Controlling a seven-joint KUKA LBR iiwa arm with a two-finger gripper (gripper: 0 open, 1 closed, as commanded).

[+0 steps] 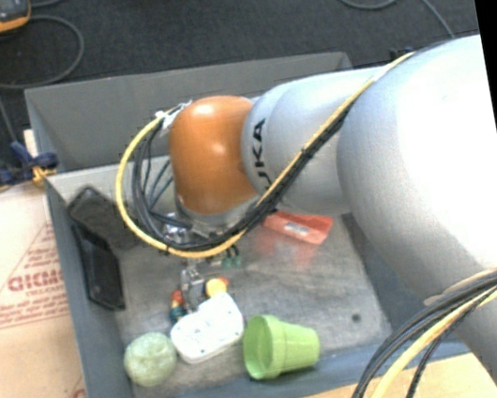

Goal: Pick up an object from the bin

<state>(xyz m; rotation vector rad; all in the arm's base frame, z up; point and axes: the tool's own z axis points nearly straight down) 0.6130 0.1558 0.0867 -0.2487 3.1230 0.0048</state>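
the grey bin [211,95] carries a black case [101,267] along its left wall, a pale green lump [150,358] in its front left corner, a white block [207,331] just beside that, a green cup [276,344] lying on its side by the front wall, and a red packet [297,229] toward the right wall.

From the white rounded plastic block [207,332], a pale green ball [150,359] lies at nine o'clock, a green plastic cup [279,346] at four.
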